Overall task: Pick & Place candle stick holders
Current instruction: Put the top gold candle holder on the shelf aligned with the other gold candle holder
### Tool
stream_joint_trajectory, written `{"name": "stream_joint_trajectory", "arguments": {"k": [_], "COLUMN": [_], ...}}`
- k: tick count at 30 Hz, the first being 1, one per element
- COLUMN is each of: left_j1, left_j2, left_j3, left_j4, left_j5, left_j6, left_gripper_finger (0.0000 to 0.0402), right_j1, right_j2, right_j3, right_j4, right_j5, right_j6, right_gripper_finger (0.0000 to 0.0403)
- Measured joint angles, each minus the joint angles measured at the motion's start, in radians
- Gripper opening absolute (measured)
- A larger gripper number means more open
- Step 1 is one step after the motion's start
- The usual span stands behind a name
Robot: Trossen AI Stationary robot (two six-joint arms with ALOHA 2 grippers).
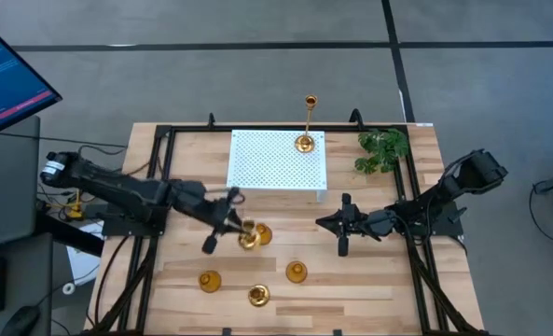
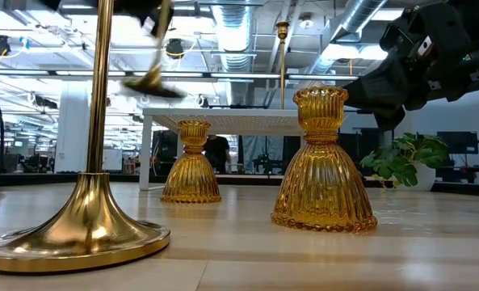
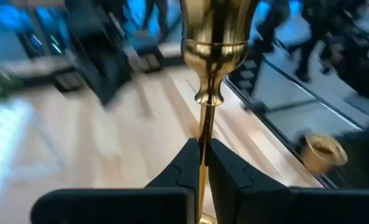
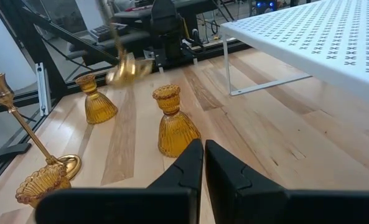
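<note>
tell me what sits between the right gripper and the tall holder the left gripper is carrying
In the high view, a short amber holder separates the right gripper from the tall holder clamped in the left gripper.

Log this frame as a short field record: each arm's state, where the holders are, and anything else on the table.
left gripper: jaws shut on a tall candle stick holder, carried above the table
right gripper: jaws shut, empty, right of centre
white perforated rack: one tall holder stands on it
short amber holders: three on the front boards
other: green plant sprig at the back right
</note>
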Motion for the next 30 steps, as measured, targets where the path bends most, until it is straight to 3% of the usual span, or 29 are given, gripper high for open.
{"name": "stream_joint_trajectory", "arguments": {"k": [9, 17, 25, 30], "left_j1": [0.319, 0.587, 0.72, 0.731], "left_j2": [0.047, 0.197, 0.324, 0.395], "left_j3": [0.135, 0.148, 0.156, 0.258], "left_j4": [-0.005, 0.27, 0.354, 0.336], "left_j5": [-0.004, 0.064, 0.065, 0.141], "left_j6": [0.099, 0.018, -0.057, -0.063], "left_gripper_finger": [0.0013, 0.0014, 0.0013, 0.0013], "right_j1": [0.0, 0.0, -0.008, -0.025], "right_j2": [0.0, 0.0, 0.0, 0.0], "right_j3": [0.0, 0.0, 0.0, 0.0], "right_j4": [0.0, -0.005, -0.008, -0.011], "right_j5": [0.0, 0.0, 0.0, 0.0], "right_j6": [0.0, 0.0, 0.0, 0.0], "right_gripper_finger": [0.001, 0.001, 0.001, 0.001]}}
